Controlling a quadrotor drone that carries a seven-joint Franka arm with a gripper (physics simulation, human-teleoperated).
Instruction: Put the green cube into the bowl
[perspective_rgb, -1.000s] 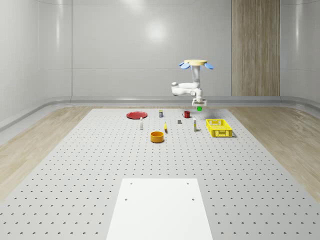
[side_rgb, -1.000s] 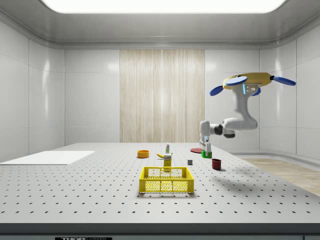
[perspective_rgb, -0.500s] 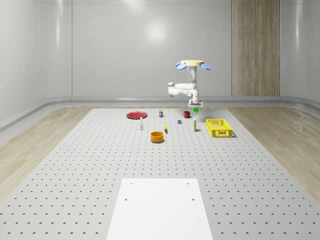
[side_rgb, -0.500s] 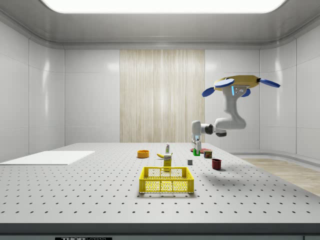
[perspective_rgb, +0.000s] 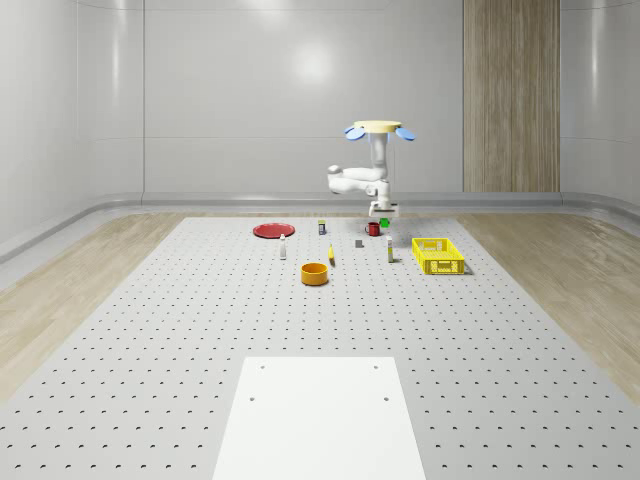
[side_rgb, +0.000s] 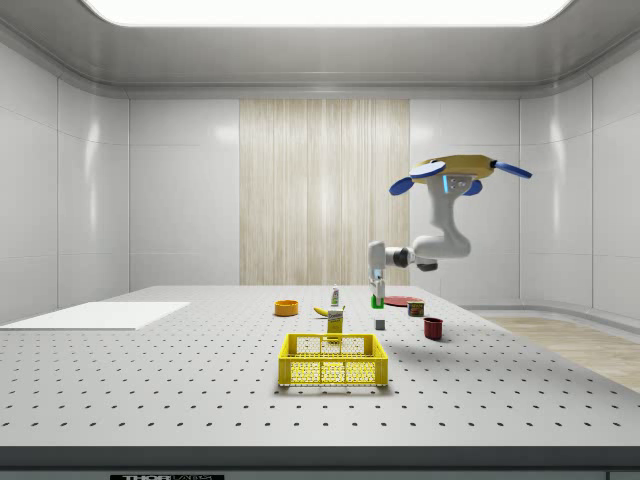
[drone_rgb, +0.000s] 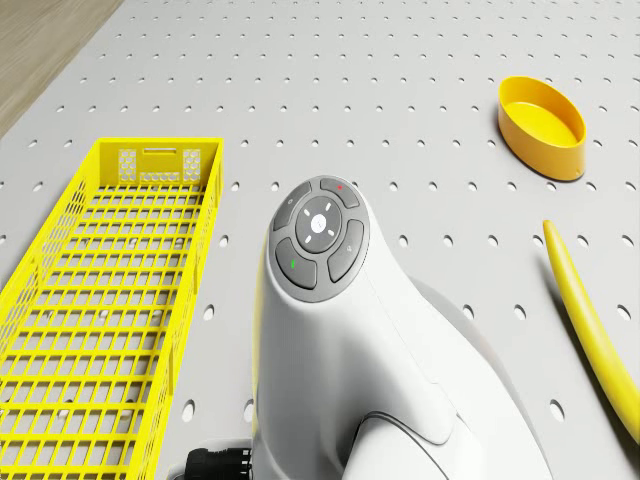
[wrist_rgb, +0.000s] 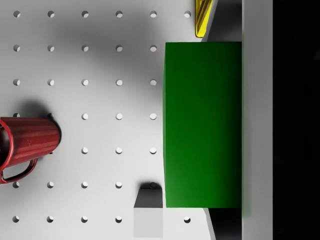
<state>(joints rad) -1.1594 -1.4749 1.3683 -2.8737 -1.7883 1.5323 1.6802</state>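
- The gripper (side_rgb: 377, 296) is clamped on the green cube (perspective_rgb: 384, 222), carrying it in the air above the table's far part, just over the red mug (perspective_rgb: 373, 229) and the small grey block (side_rgb: 380, 324).
- From the wrist, the green cube (wrist_rgb: 202, 125) lies flat against one pale finger (wrist_rgb: 257, 120), with the red mug (wrist_rgb: 25, 142) and grey block (wrist_rgb: 148, 210) on the table below.
- The drone (perspective_rgb: 378, 128) hovers well above the table's far end, nearer its far edge than its near one; open air lies all around it.
- The arm (side_rgb: 440, 235) drops from the drone, bends at an elbow and runs level to a wrist pointing straight down.
- The orange bowl (perspective_rgb: 315, 273) stands apart on bare perforated table (perspective_rgb: 180, 330), toward the near edge from the cube, with a banana (perspective_rgb: 331, 256) beside it.
- The yellow mesh basket (perspective_rgb: 437, 256) sits toward the whole-scene view's right edge; a flat red plate (perspective_rgb: 272, 231) lies near the far edge.
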